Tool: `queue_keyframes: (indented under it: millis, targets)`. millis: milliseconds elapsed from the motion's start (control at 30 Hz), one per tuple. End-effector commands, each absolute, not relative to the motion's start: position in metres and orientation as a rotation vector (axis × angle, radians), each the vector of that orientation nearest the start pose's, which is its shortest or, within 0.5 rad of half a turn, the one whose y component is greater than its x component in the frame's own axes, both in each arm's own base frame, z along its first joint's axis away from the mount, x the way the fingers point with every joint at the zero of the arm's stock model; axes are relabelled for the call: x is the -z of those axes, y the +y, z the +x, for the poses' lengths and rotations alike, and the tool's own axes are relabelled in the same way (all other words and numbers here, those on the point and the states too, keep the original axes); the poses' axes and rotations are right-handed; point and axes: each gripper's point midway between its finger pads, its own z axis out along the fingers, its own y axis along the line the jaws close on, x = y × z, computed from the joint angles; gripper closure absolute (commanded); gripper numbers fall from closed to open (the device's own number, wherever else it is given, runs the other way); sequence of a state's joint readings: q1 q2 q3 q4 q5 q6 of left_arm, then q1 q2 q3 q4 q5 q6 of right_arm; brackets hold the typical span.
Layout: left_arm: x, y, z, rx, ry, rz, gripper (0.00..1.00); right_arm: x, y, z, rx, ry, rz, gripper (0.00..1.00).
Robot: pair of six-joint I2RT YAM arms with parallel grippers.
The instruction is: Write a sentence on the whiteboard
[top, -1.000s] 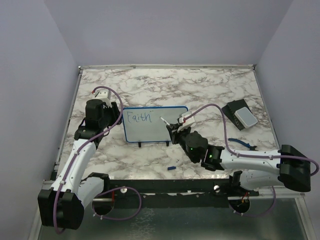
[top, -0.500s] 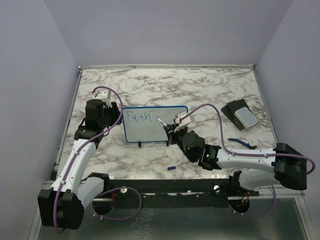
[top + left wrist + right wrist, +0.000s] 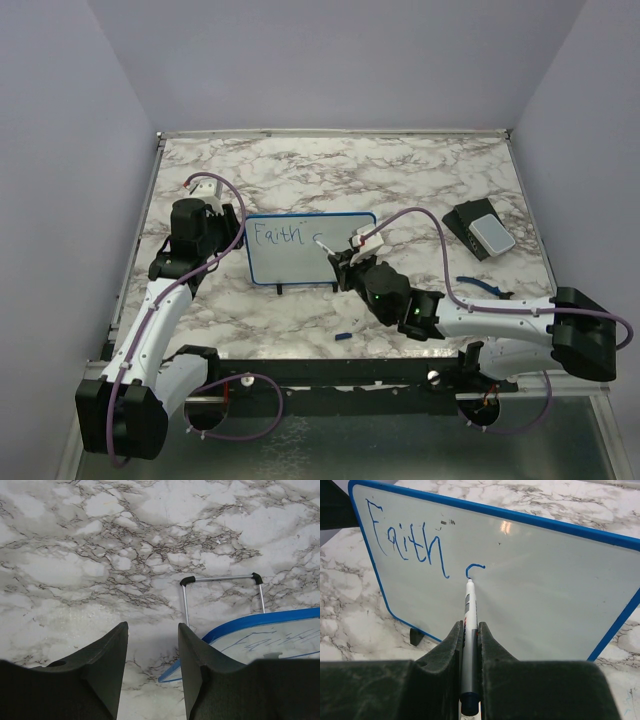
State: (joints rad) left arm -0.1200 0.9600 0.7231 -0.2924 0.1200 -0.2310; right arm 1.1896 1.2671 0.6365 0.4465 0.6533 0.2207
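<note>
Whiteboard (image 3: 310,248), blue-framed, on two black feet (image 3: 283,289). It stands left of centre on the marbled bench (image 3: 420,175), roughly midway between the near and far edges, with its writing face toward the near edge.

Sentence (image 3: 405,545): "Faith" in thin blue ink across the upper left of the board, then one small hooked stroke just to its right.

Marker (image 3: 468,602): white barrel, blue tip. The tip touches the board face at the lower end of the hooked stroke.

Right gripper (image 3: 468,626): jaws closed tight on the marker barrel, which runs straight out between them. The board stands directly ahead of this gripper, which is off the board's lower right corner; only the marker tip meets the board.

Left gripper (image 3: 152,627): at the board's left edge, jaws partly apart with bare marble between them. The board's rounded corner passes behind one finger and shows low in the gap; contact with the frame cannot be told from here.

Wire stand (image 3: 222,580): behind the board, resting on the bench.

Dark block with grey pad (image 3: 482,232): toward the right edge, well apart from the board.

Small blue piece (image 3: 342,336), possibly a cap: near the near edge.
</note>
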Motion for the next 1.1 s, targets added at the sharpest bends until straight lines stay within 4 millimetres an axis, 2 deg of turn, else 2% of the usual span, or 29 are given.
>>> queue_keyframes:
  millis: [0,333,733,1067]
  targets:
    - [-0.173,-0.075,0.304,0.379,2.099,-0.020,0.54,-0.185,0.301,0.239,-0.406,1.716,-0.331,0.99]
    - [-0.173,-0.076,0.304,0.382,2.098,-0.019,0.54,-0.203,0.300,0.244,-0.391,1.661,-0.313,0.99]
    - [-0.173,-0.075,0.304,0.380,2.098,-0.020,0.54,-0.212,0.302,0.246,-0.394,1.635,-0.307,0.99]
    - [-0.173,-0.075,0.304,0.382,2.098,-0.021,0.54,-0.206,0.305,0.247,-0.383,1.648,-0.323,0.99]
